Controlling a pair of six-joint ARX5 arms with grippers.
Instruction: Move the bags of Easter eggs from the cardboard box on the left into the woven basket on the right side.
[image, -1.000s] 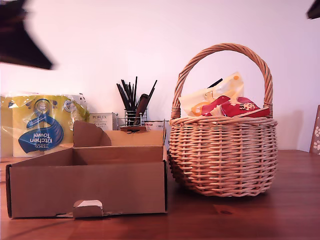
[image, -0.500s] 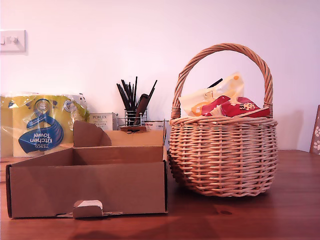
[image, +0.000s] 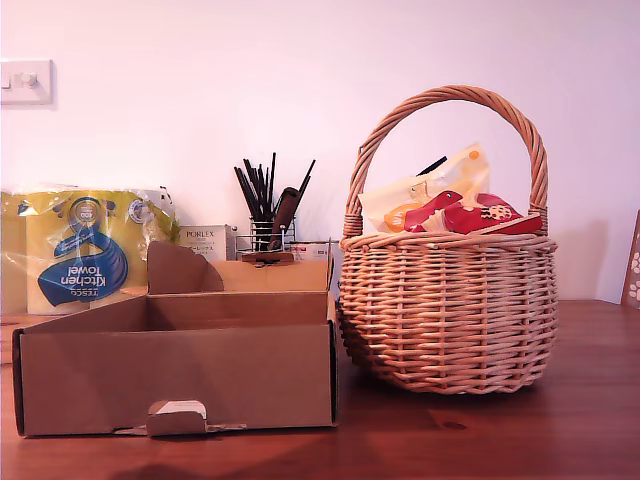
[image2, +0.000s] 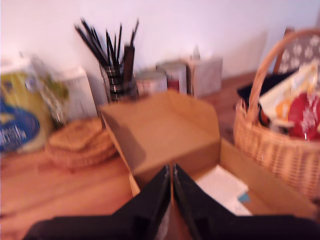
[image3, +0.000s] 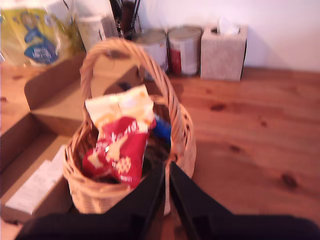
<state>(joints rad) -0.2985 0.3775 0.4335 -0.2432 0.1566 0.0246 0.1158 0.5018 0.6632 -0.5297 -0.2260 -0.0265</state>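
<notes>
Bags of Easter eggs (image: 455, 208) stood heaped in the woven basket (image: 447, 312), red and cream packets poking above its rim, on the exterior view's right; cardboard box (image: 175, 362) beside it on the tabletop (image: 480, 430), holding only a white paper slip (image2: 222, 187) as far as the wrist views showed. My first hand (image2: 172, 186) hung above the box, fingers pressed together, empty; my second hand (image3: 166, 182) hung above the basket's near side, likewise closed, empty. Judged: nothing left to fetch; the bags lay ahead of and below my second hand, the nearer one, their long axes tilted up against the handle.
</notes>
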